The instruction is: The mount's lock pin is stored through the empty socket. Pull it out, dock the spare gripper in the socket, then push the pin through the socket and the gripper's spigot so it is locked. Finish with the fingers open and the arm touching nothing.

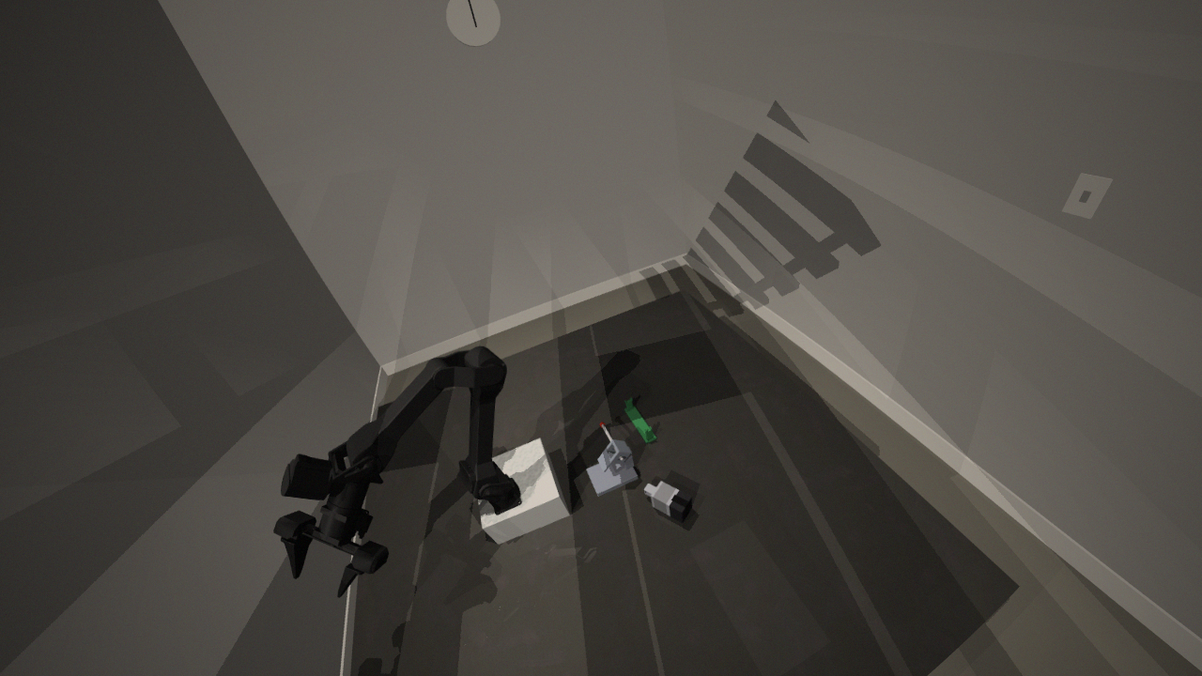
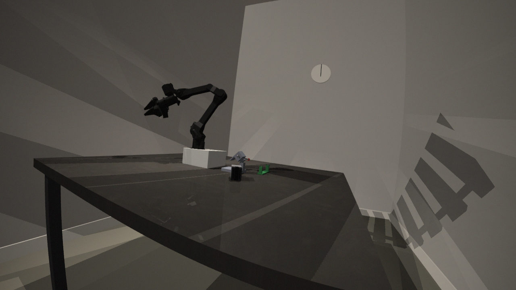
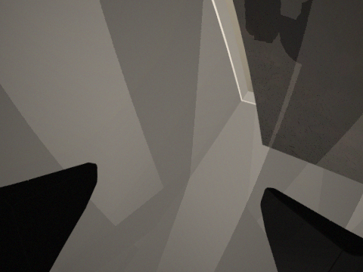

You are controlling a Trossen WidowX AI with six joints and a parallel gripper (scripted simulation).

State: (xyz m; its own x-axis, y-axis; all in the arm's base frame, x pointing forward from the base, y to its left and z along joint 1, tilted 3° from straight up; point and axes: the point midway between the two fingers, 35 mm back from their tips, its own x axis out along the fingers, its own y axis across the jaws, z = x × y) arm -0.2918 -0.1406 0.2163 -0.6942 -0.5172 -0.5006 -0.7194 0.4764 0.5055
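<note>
A smooth, dull sheen is shown by the dark surface. A matt black finish is seen on the jaws. Smooth, plastic-looking material is suggested by the green holder and the grey-blue mount.

I was in a plain, dim room with bare grey walls, closer to a small workshop or lab than to a home, though I could not tell which. A round pale clock hung on one wall, and a small pale switch plate sat on another. Light skirting ran along the foot of the walls. My arm stood on a white block on a big dark table, with a grey bracket and a green holder nearby, like workbench things.
</note>
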